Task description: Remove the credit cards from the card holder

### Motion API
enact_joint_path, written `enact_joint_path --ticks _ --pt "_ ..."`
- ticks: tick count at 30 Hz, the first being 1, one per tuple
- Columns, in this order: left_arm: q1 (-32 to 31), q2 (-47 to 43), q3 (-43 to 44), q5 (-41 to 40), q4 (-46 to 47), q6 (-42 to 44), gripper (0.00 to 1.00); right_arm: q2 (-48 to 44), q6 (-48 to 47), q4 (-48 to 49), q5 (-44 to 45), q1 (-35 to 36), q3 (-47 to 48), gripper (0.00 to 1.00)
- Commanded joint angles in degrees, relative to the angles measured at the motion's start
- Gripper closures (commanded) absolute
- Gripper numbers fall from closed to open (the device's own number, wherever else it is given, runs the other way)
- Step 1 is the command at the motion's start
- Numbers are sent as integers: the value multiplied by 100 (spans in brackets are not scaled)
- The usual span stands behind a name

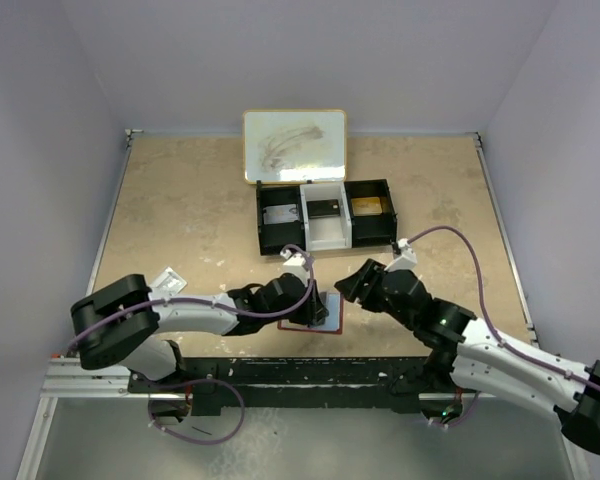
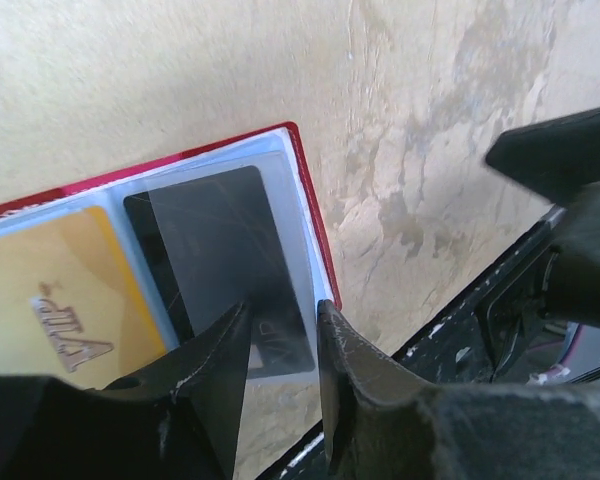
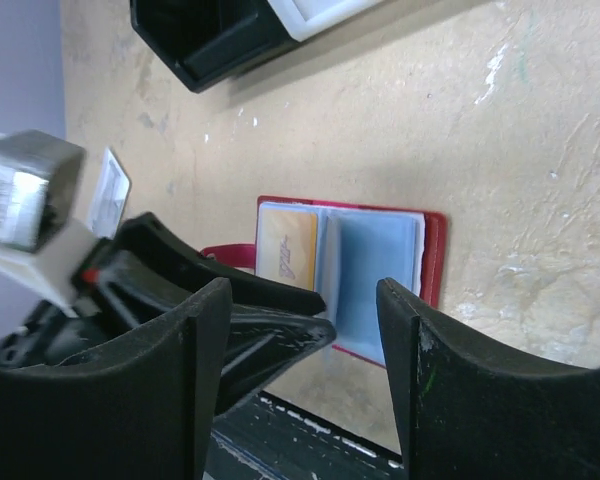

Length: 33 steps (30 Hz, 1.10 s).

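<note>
Left wrist | card holder [image 2: 306, 225]: gold card [image 2: 50, 290], dark card [image 2: 220, 250] | left tool [image 2: 283, 310] narrowly apart | right tool [image 3: 302, 290] apart

Plain pale lilac walls [image 1: 310, 50] close in a beige, mottled table [image 1: 180, 200] on three sides. An aluminium rail [image 1: 75, 385] runs along its near edge. The light is soft and even.

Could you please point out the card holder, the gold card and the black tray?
card holder [image 2: 313, 210]: left wrist view, its red edge.
gold card [image 2: 60, 290]: left wrist view, its face.
black tray [image 1: 372, 235]: top external view, right compartment's front wall.
</note>
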Motion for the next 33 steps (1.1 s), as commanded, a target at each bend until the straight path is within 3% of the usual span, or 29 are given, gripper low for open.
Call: enact_joint_path --ticks 1,8,18,25,33 --pt "-215 313 355 160 368 136 69 -517 88 -628 509 -22 55 36" --pt "-270 -356 299 -438 -163 181 67 -255 -361 79 -119 -22 27 38" --pt "-270 -1404 -234 -1505 -1108 -113 67 1557 -824 1112 -1119 -22 332 45" --pt "-262 -1349 -453 -1497 -818 -361 66 2255 -930 1344 -1460 -28 405 52" --pt "-220 -750 -452 -1176 -272 -539 55 2424 -764 1497 -1446 -22 160 60"
